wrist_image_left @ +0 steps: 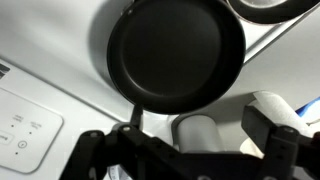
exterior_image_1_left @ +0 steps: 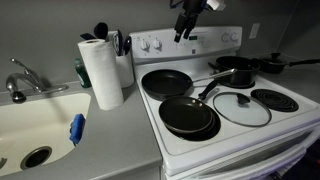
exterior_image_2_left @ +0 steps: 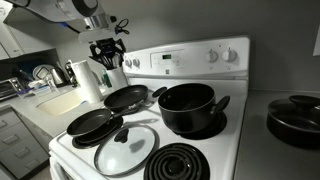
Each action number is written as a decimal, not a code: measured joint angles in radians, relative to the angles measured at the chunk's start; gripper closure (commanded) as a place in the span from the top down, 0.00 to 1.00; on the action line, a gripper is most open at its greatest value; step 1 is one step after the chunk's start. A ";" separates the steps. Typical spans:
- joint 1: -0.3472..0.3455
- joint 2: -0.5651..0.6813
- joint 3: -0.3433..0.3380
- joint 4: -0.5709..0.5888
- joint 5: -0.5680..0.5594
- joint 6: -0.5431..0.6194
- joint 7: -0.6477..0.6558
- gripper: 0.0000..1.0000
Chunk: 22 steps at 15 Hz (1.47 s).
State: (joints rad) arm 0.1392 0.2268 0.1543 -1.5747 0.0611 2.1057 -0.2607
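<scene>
My gripper [exterior_image_1_left: 185, 22] hangs open and empty high above the back of a white stove [exterior_image_1_left: 262, 132], over its control panel; it also shows in an exterior view [exterior_image_2_left: 107, 50]. In the wrist view the two fingers [wrist_image_left: 185, 145] are spread wide with nothing between them. A black frying pan [wrist_image_left: 175, 55] fills that view; it is the back pan [exterior_image_1_left: 165, 82] [exterior_image_2_left: 128, 97] and lies nearest below the gripper. A second black frying pan [exterior_image_1_left: 188, 115] [exterior_image_2_left: 92, 123] sits on the front burner.
A glass lid [exterior_image_1_left: 241, 108] [exterior_image_2_left: 126, 150] lies between the front burners and a black pot [exterior_image_1_left: 235, 70] [exterior_image_2_left: 188, 107] on a back one. A paper towel roll [exterior_image_1_left: 101, 72] and a utensil holder [exterior_image_1_left: 122, 60] stand beside the stove. A sink [exterior_image_1_left: 30, 125] is set in the counter.
</scene>
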 measured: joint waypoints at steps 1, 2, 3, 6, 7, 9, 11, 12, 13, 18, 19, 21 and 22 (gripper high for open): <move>0.001 0.019 0.005 0.018 0.007 0.020 -0.006 1.00; 0.002 0.036 0.013 0.035 0.018 0.019 -0.013 1.00; 0.002 0.048 0.019 0.050 0.027 0.017 -0.017 1.00; 0.002 0.056 0.024 0.061 0.028 0.017 -0.017 1.00; 0.002 0.056 0.024 0.059 0.028 0.019 -0.011 1.00; 0.003 0.056 0.026 0.039 0.045 0.076 0.002 1.00; 0.010 0.068 0.034 0.027 0.054 0.172 0.003 1.00; 0.016 0.081 0.040 0.028 0.053 0.210 0.002 1.00; 0.022 0.097 0.045 0.037 0.050 0.234 0.000 1.00; 0.036 0.211 0.062 0.159 0.048 0.267 -0.078 1.00; 0.034 0.237 0.063 0.193 0.048 0.267 -0.103 1.00; 0.027 0.291 0.064 0.267 0.048 0.268 -0.152 1.00; 0.023 0.319 0.065 0.306 0.048 0.268 -0.172 1.00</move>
State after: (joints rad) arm 0.1627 0.5456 0.2192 -1.2685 0.1092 2.3733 -0.4330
